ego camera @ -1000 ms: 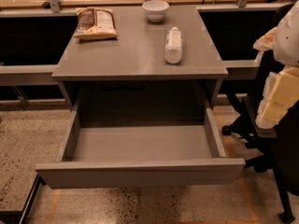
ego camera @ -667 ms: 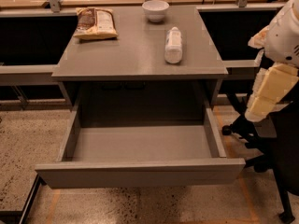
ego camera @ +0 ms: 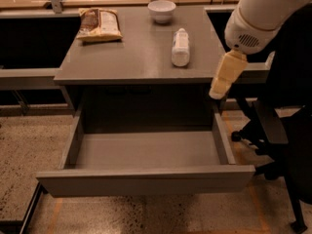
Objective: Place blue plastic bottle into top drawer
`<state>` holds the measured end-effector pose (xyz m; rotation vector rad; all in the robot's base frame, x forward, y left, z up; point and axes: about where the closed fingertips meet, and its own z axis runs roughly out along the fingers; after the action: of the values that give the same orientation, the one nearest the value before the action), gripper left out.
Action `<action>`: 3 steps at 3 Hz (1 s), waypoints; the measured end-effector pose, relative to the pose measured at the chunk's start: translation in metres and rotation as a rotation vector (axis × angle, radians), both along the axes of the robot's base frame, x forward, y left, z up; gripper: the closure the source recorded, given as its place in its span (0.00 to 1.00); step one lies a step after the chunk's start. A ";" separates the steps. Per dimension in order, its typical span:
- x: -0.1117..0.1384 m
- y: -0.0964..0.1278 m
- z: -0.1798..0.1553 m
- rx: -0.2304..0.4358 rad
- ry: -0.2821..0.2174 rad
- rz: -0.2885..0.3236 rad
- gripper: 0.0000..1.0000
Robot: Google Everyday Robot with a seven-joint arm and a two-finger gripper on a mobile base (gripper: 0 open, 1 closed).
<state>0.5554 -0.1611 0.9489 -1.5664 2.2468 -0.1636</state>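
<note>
Claw (ego camera: 216, 92) hovers right of desk (ego camera: 136, 57) where bottle (ego camera: 181, 47) lies.

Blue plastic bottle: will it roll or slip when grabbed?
The small pale translucent plastic bottle lies on its side, so a nudge may roll it. It looks light; thin walls might flex. The hand hangs beside the grey desk's near corner.

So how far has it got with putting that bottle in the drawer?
Done: the top drawer stands pulled open. In hand: nothing; the gripper hangs at the right edge of the desk, apart from the blue plastic bottle. Left: grasp the bottle, lying on its side on the desk, and set it in the drawer.
</note>
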 end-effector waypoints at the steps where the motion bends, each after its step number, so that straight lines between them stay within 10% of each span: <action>1: 0.062 0.032 -0.008 0.029 -0.031 0.001 0.00; 3: 0.072 0.040 -0.016 0.159 -0.035 -0.059 0.00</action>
<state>0.6272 -0.1206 0.9326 -1.4058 2.2213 -0.0265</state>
